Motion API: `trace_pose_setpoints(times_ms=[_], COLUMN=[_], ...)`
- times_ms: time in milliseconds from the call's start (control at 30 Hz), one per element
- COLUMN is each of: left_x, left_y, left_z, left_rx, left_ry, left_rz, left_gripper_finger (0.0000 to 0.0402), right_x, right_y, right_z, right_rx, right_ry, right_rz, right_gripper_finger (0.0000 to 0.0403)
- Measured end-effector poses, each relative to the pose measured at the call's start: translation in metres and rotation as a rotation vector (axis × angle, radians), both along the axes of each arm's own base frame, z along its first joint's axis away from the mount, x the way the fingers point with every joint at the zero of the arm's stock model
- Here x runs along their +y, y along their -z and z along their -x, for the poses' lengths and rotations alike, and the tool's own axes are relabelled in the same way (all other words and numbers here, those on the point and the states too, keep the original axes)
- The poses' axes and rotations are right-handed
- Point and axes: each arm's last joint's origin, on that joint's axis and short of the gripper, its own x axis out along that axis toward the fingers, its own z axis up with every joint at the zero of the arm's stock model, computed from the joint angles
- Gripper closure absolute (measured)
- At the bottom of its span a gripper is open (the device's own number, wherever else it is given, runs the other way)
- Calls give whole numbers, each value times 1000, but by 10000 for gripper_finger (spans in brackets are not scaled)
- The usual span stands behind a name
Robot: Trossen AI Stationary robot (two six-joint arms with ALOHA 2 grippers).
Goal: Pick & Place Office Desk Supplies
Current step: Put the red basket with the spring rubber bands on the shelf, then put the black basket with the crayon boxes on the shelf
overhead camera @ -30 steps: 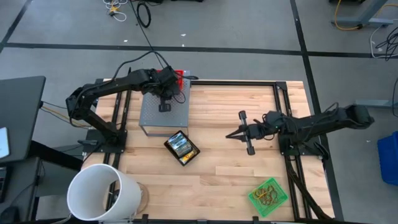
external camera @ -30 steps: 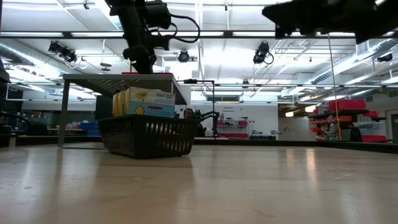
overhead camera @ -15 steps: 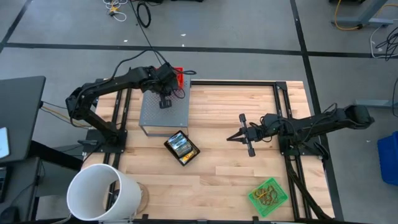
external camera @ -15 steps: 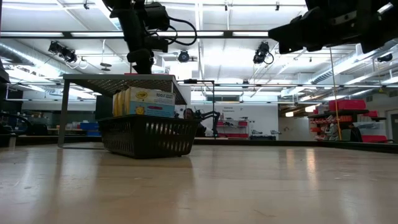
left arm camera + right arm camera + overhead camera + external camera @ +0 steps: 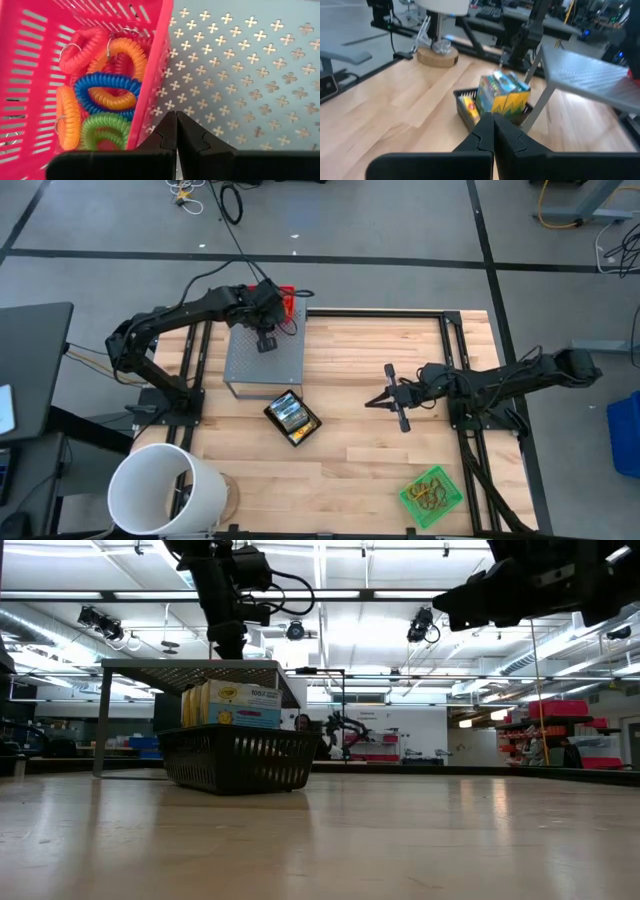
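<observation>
- A white-shaded lamp [image 5: 165, 490] stands at the table's [image 5: 350, 370] near left corner.
- The left gripper [image 5: 266, 343] hovers over a perforated grey shelf [image 5: 262, 365], fingers pressed together and holding nothing.
- Just beside it, at the shelf's far edge, a pink basket [image 5: 30, 65] holds coiled loops [image 5: 107, 92] in red, orange, blue and green.
- A black basket [image 5: 292, 418] with crayon boxes [image 5: 232, 705] sits in front of the shelf, partly under it.
- The right gripper [image 5: 372, 402] hangs above mid-table, closed and empty, pointing toward the black basket.
- A green tray [image 5: 432, 495] of rubber bands [image 5: 430, 490] lies near the right front corner.
</observation>
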Motion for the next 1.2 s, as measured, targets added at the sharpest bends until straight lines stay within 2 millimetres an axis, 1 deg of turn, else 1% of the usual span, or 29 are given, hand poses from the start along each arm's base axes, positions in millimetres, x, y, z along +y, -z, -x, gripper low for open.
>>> trace_pose_setpoints(times_ms=[100, 200, 367, 500, 600, 667, 767, 900, 1000, 1067, 1200], left_x=[-6, -18, -46, -70, -89, -103, -126, -152, -160, -162, -164], left_y=[0, -2, -8, -13, -19, -25, -39, -49, -42, -30, -2], left_z=[-4, -10, -24, -32, -35, -35, -35, -24, -6, 8, 31], left_rx=[-3, -13, -34, -74, -131, -193, -371, -614, -696, -718, -751], left_ry=[25, 66, 161, 221, 256, 297, 406, 551, 578, 551, 514], left_rz=[2, 1, -8, -5, -3, -5, 18, 28, 21, 23, 40], left_gripper_finger=[401, 401, 401, 401, 401, 401, 401, 401, 401, 399, 393], right_x=[0, 0, 0, 1, 5, 11, 19, 25, 27, 27, 28], right_y=[4, 7, 11, 19, 30, 35, 38, 38, 35, 31, 20], right_z=[1, 1, 2, -2, -14, -28, -53, -88, -106, -113, -120], right_rx=[39, 76, 117, 160, 239, 278, 309, 386, 429, 433, 419], right_ry=[0, -2, -15, -26, -42, -69, -107, -156, -182, -192, -210], right_rz=[2, 3, -5, -24, -21, 4, 52, 144, 195, 214, 253], right_gripper_finger=[403, 403, 403, 403, 403, 403, 403, 403, 396, 388, 368])
